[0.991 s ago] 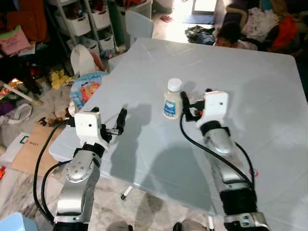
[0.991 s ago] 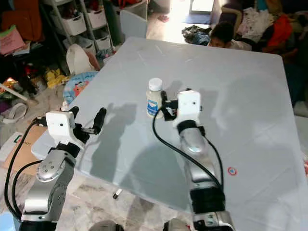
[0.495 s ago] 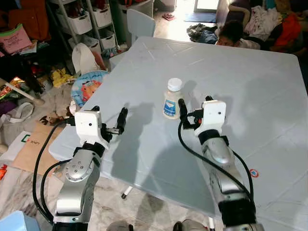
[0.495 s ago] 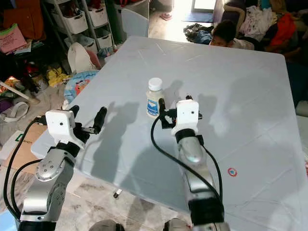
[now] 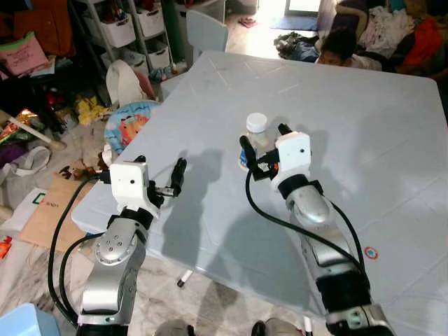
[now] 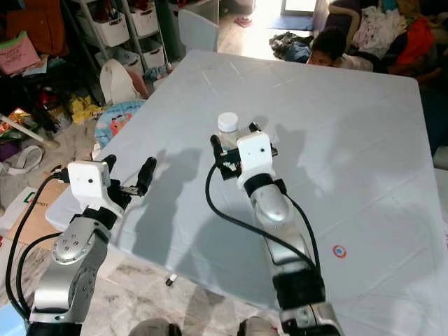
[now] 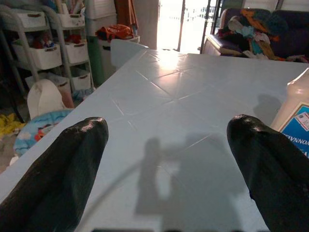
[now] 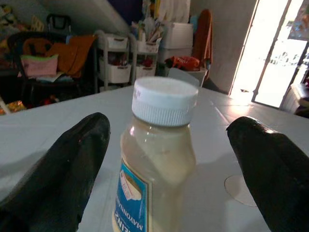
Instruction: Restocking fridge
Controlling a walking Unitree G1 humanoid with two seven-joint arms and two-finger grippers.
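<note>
Right wrist view: my right gripper [image 8: 161, 159] is bracketing the mayonnaise bottle [image 8: 154, 164], fingers spread, seemingly untouching; an off-centre squeeze risks toppling it rightward.

Both eye views look down from the head onto the same pale table [image 5: 364, 105]. Each wrist view looks level along its arm's fingers, low over the tabletop; the right wrist view sits close to the bottle [image 8: 157, 159], which the left wrist view catches at its edge.

Pale table [image 5: 392, 133] in cluttered room, shelving [image 5: 136, 31] behind, perhaps a sunlit doorway [image 8: 282, 53].
</note>
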